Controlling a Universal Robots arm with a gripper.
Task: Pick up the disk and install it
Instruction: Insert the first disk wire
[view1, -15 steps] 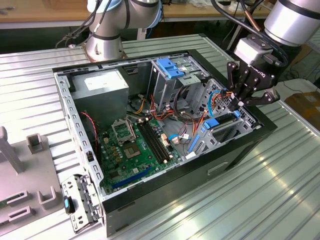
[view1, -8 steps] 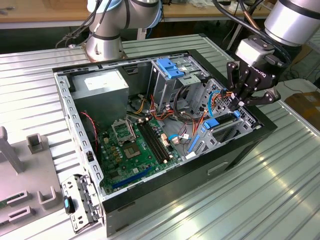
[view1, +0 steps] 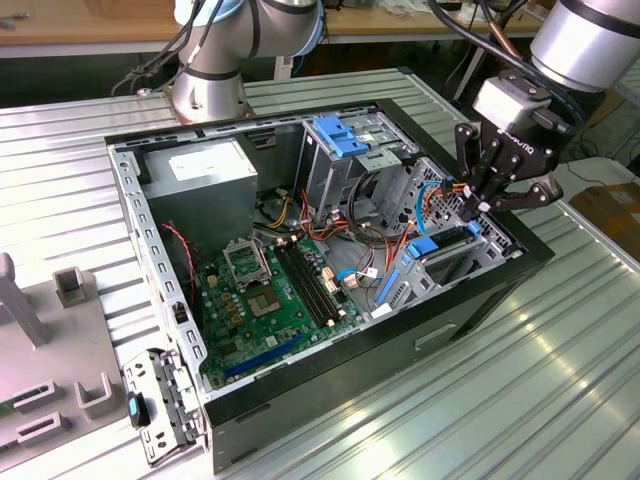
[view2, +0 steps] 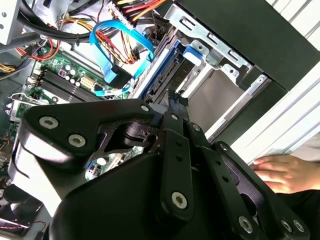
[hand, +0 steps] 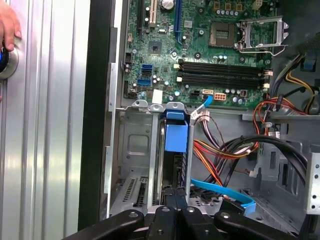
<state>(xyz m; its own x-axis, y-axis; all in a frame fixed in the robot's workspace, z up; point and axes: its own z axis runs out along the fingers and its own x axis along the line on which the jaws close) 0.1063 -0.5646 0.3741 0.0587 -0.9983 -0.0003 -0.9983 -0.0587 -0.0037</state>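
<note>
**Mia:** What is over at 9 o'clock in the exterior view?

**Tom:** Grey holder blocks (view1: 76, 287) on the counter (view1: 560, 380). Next comes the open computer case (view1: 350, 368). It lies on its side, so the arm can reach in from above.

**Mia:** And inside?

**Tom:** A grey power box (view1: 200, 185) at 11 o'clock, the green board (view1: 270, 300) in the middle, and a blue bracket (view1: 340, 135) at 12.

**Mia:** Where is the disk?

**Tom:** At 3 o'clock. The disk (view1: 430, 245) stands on its edge in the drive cage (view1: 500, 240), likely so it can slide down its slot.

**Mia:** Does the end effector hold it?

**Tom:** The end effector (view1: 483, 207) hangs right over it. Its fingers (view2: 175, 145) are drawn together, with the tips at the disk's top edge. They don't pinch it, but nobody can tell if they push, because the black fingers cover that spot.

**Mia:** What else is hard to see?

**Tom:** How deep the disk sits, since the cage walls hide most of it. In the second wrist view a hand (view2: 277, 172) rests on the counter beside the case, and it is cut off at the edge.
</note>
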